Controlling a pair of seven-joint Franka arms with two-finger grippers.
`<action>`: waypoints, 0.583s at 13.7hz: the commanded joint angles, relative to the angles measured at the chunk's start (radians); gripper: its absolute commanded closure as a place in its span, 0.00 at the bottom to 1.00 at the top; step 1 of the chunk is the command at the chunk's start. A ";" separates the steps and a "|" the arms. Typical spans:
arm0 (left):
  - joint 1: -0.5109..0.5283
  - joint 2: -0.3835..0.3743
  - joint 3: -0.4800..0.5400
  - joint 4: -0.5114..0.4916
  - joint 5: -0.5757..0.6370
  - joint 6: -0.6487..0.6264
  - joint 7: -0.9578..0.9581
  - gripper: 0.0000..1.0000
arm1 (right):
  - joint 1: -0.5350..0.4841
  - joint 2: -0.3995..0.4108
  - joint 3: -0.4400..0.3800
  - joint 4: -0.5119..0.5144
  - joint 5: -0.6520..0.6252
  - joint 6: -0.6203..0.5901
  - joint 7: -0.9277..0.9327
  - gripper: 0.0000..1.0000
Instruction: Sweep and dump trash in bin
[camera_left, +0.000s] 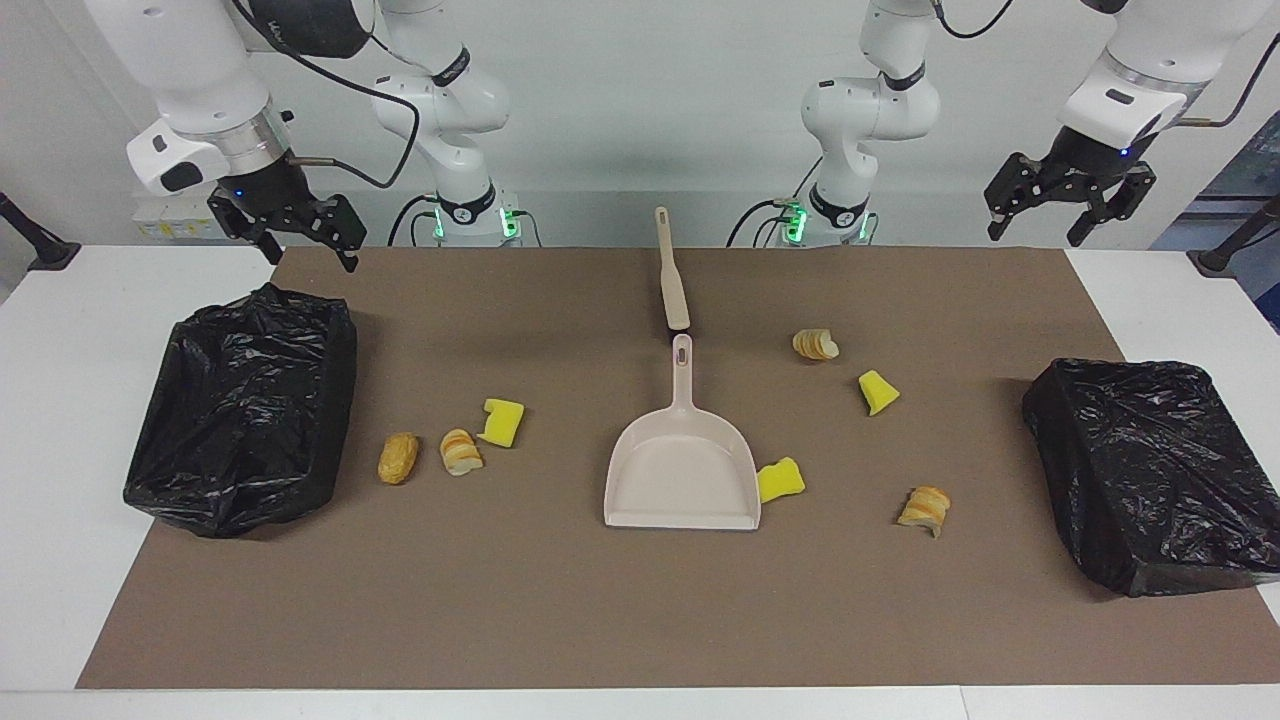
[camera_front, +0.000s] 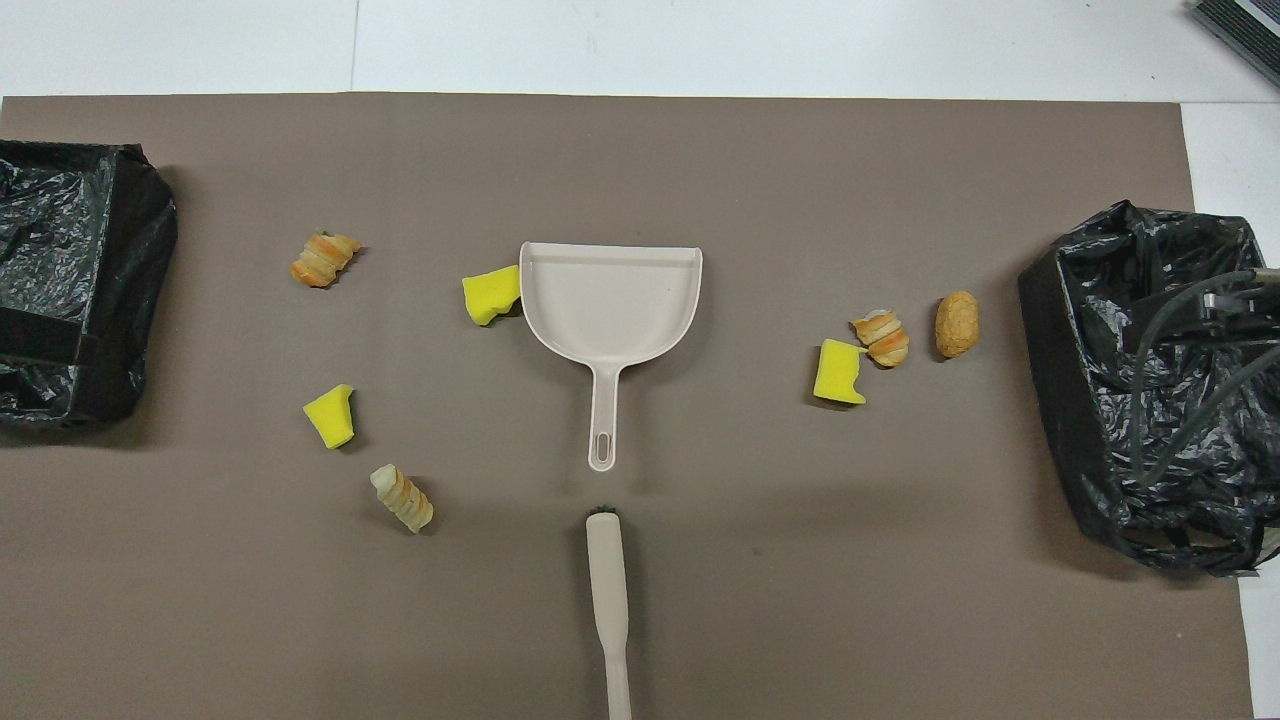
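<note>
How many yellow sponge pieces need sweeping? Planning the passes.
3: one touching the dustpan, one toward the left arm's end, one toward the right arm's end. None appears hidden.

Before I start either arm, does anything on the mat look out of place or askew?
Only the expected mess: seven bits of trash lie scattered on the mat, one yellow piece touching the dustpan. The brush lies in line with the dustpan's handle. Both bins sit at the mat's ends, liners crumpled. Left gripper and right gripper wait open.

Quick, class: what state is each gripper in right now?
Left gripper: open, holding nothing, raised above the table.
Right gripper: open, holding nothing, raised above the table.
</note>
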 joint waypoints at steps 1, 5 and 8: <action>0.008 -0.029 -0.001 -0.033 -0.004 -0.006 0.010 0.00 | -0.011 -0.016 0.006 -0.017 0.000 0.005 -0.017 0.00; 0.008 -0.026 -0.001 -0.028 -0.004 0.012 0.000 0.00 | -0.011 -0.016 0.006 -0.017 0.000 0.005 -0.015 0.00; -0.008 -0.030 -0.015 -0.036 -0.013 0.012 -0.004 0.00 | -0.011 -0.016 0.007 -0.018 0.002 0.008 -0.026 0.00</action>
